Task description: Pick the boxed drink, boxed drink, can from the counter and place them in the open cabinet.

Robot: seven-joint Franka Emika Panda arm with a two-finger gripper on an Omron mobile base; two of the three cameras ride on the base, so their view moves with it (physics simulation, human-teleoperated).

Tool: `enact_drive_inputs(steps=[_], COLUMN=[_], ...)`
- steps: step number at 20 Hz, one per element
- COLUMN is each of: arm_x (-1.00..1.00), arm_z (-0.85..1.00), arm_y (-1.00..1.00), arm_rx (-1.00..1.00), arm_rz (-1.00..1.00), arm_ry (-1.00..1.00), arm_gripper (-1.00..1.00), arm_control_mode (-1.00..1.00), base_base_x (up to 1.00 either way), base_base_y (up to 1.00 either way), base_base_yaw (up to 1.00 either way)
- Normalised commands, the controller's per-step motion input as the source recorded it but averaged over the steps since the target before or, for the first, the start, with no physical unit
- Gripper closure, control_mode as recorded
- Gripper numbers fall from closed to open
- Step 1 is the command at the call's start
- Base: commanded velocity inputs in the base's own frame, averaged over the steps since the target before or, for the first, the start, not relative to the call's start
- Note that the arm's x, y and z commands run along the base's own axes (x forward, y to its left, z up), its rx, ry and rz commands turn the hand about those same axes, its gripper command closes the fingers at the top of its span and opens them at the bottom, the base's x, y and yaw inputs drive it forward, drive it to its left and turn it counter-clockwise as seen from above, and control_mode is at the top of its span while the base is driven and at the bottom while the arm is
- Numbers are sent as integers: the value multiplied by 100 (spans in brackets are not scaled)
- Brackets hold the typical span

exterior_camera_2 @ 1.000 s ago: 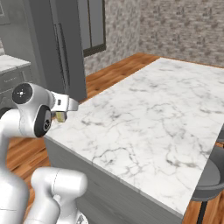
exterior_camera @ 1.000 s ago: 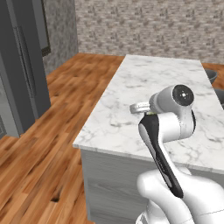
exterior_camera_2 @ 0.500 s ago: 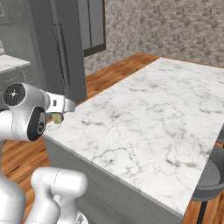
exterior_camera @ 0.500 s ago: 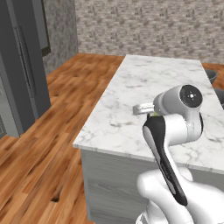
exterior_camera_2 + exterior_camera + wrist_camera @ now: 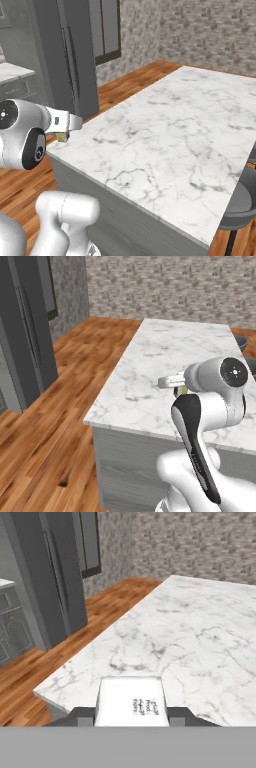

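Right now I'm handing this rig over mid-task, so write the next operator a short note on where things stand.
Gripper: shut on a carton, held above the near corner of the counter.
Carton: a yellowish side of it shows by the wrist in the left base view and the right base view.
Done: one carton picked up.
Left: carry it to the open cabinet, which I can't make out from here, then deal with the other carton and the can, whose places I can't tell either.

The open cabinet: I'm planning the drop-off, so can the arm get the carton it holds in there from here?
Probably not: the end effector, shut on the boxed drink, hangs over the counter, no cabinet niche near.
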Motion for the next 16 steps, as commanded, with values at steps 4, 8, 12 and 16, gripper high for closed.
enact_drive_inputs(steps=[4,8,12,16], arm_x=[-21,-5,0,0], arm_z=[7,0,0,0], arm_y=[-1,0,0,0], arm_rx=[0,0,0,0], arm_rz=[0,0,0,0], arm_ry=[-4,0,0,0], arm_gripper=[100,100,100,100], arm_control_mode=[-100,-100,-100,100], base_base_x=[0,0,0,0], base_base_y=[0,0,0,0], base_base_yaw=[0,0,0,0])
